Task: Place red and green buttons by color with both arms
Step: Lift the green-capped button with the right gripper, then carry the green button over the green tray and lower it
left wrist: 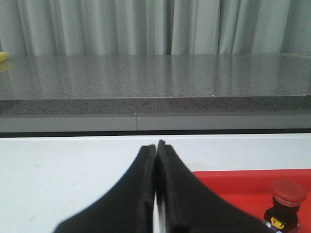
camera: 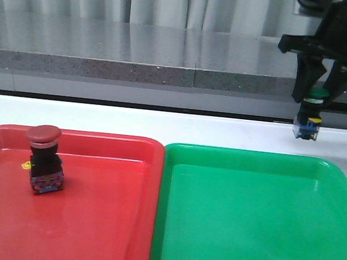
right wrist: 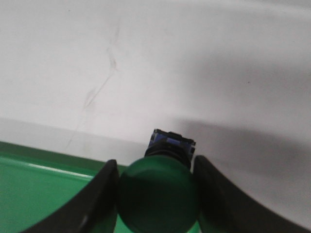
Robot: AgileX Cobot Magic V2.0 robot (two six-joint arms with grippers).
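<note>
The red button (camera: pixel 43 157) stands upright in the red tray (camera: pixel 89 220), near its far left part; it also shows in the left wrist view (left wrist: pixel 286 201). My right gripper (camera: pixel 317 89) is shut on the green button (camera: pixel 309 116) by its cap and holds it in the air behind the far right edge of the green tray (camera: pixel 256 226). In the right wrist view the green cap (right wrist: pixel 158 194) sits between the two fingers (right wrist: pixel 99 199), over the tray's far rim (right wrist: pixel 43 155). My left gripper (left wrist: pixel 156 148) is shut and empty, out of the front view.
The two trays lie side by side on the white table (camera: pixel 161 125). A grey stone ledge (camera: pixel 137 58) runs along the back, with curtains behind it.
</note>
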